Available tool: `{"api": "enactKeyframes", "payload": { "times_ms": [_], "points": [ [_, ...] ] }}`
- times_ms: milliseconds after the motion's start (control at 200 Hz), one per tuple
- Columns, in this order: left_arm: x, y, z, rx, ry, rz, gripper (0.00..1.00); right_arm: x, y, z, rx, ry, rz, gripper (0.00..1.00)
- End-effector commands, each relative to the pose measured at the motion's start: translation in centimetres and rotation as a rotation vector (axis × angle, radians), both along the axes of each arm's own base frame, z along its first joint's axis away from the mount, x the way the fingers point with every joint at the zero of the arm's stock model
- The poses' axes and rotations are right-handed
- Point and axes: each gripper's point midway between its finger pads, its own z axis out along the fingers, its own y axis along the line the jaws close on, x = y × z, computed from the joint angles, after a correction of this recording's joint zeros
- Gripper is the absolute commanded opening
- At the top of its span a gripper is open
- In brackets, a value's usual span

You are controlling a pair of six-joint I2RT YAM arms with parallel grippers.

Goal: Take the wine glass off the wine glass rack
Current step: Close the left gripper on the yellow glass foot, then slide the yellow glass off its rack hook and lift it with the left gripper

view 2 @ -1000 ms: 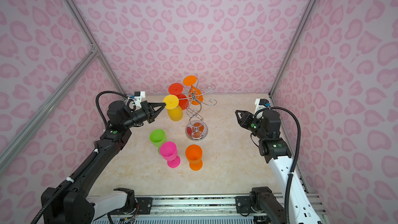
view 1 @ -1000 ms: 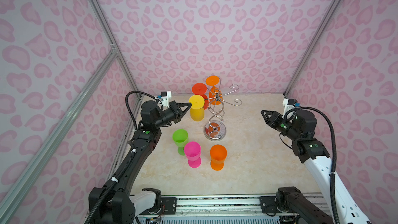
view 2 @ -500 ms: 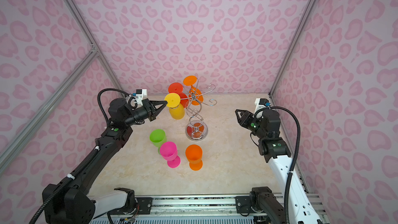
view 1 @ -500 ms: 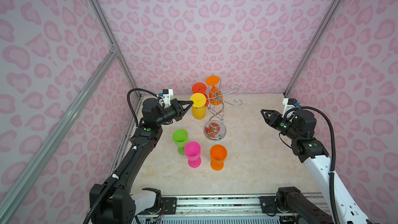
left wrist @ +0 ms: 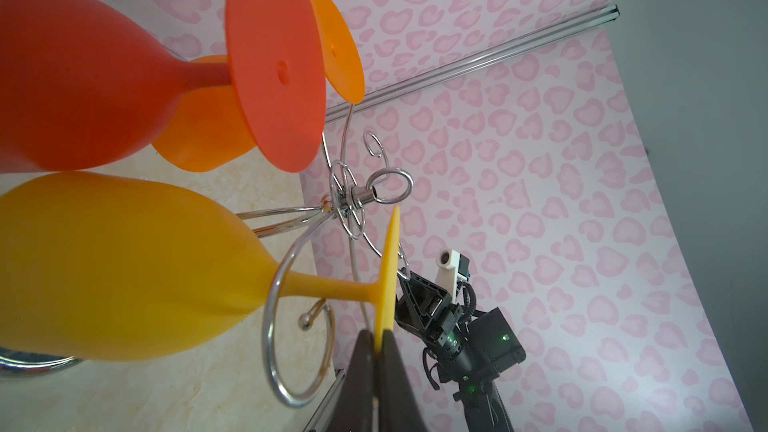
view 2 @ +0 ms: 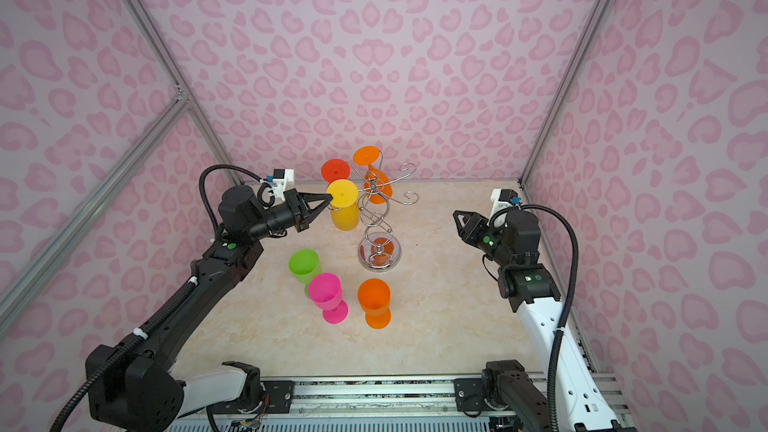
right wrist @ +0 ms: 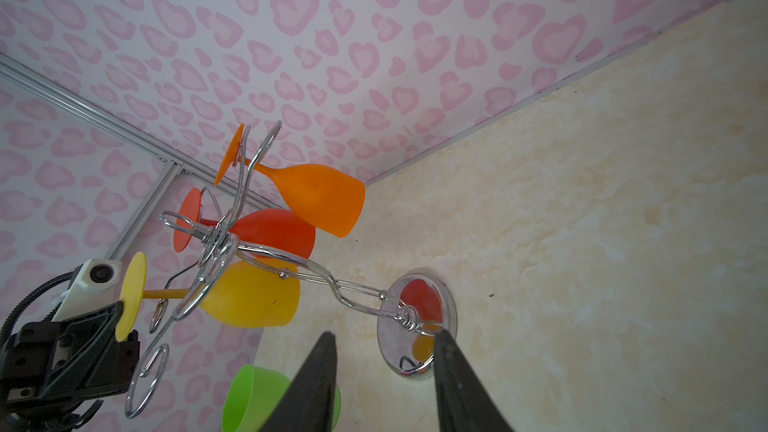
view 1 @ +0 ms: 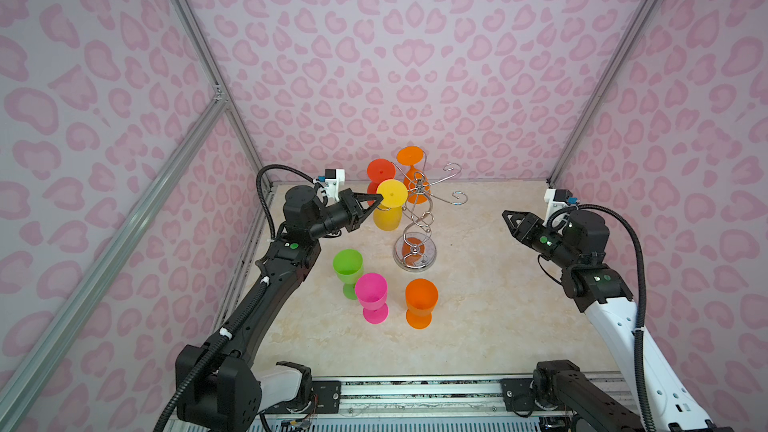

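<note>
The chrome wine glass rack (view 1: 414,252) (view 2: 380,257) (right wrist: 415,326) stands at the back middle of the table. Three glasses hang upside down from its curled arms: yellow (view 1: 387,218) (view 2: 345,218) (left wrist: 124,268) (right wrist: 253,297), red (view 1: 380,169) (left wrist: 83,89) and orange (view 1: 409,156) (left wrist: 199,135). My left gripper (view 1: 378,200) (view 2: 329,200) (left wrist: 376,332) is shut on the rim of the yellow wine glass's foot (left wrist: 388,268), and the glass's stem lies inside a wire curl. My right gripper (view 1: 505,214) (view 2: 456,214) (right wrist: 384,332) is open and holds nothing, well to the right of the rack.
A green glass (view 1: 347,268), a pink glass (view 1: 371,292) and an orange glass (view 1: 421,299) stand upright on the marble table (view 1: 478,317) in front of the rack. Pink patterned walls close in the left, back and right sides.
My left gripper has edged slightly to the right, toward the rack's stem, with the yellow glass's foot in it. The right arm has not moved.
</note>
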Motion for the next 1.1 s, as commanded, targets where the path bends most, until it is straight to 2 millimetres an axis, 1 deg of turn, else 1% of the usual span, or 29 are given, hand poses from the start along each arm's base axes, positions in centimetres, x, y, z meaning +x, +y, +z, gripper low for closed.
{"api": "enactKeyframes", "payload": {
  "times_ms": [0, 130, 175, 210, 320, 655, 800, 950, 1095],
  "points": [
    [-0.5, -0.6, 0.9, 0.012, -0.058, -0.041, 0.02, 0.1, 0.1, 0.1, 0.003, -0.013, 0.005, 0.4],
    [-0.7, -0.7, 0.7, 0.036, -0.065, -0.054, 0.02, 0.1, 0.0, 0.0, 0.002, -0.014, 0.004, 0.4],
    [-0.7, -0.7, 1.0, 0.046, -0.085, -0.054, 0.02, 0.0, 0.0, 0.0, 0.002, -0.012, 0.003, 0.4],
    [-0.8, -0.7, 0.6, 0.06, -0.067, -0.054, 0.01, 0.0, 0.0, 0.0, 0.002, -0.012, 0.002, 0.4],
    [-1.0, -0.7, 0.6, 0.089, -0.072, -0.058, 0.01, -0.1, -0.2, 0.0, 0.001, -0.012, -0.003, 0.4],
    [-1.7, -0.5, -0.2, 0.179, -0.068, -0.054, 0.01, -0.2, -0.3, 0.2, 0.006, -0.016, -0.007, 0.4],
    [-2.1, -0.3, -0.1, 0.193, -0.077, -0.056, 0.01, -0.2, -0.3, 0.1, 0.007, -0.013, -0.008, 0.4],
    [-3.0, -0.1, -0.1, 0.2, -0.077, -0.062, 0.01, -0.2, -0.3, 0.0, 0.005, -0.01, -0.009, 0.4],
    [-4.8, 0.2, 0.1, 0.191, -0.075, -0.072, 0.01, -0.3, -0.3, 0.0, 0.002, -0.009, -0.011, 0.4]
  ]
}}
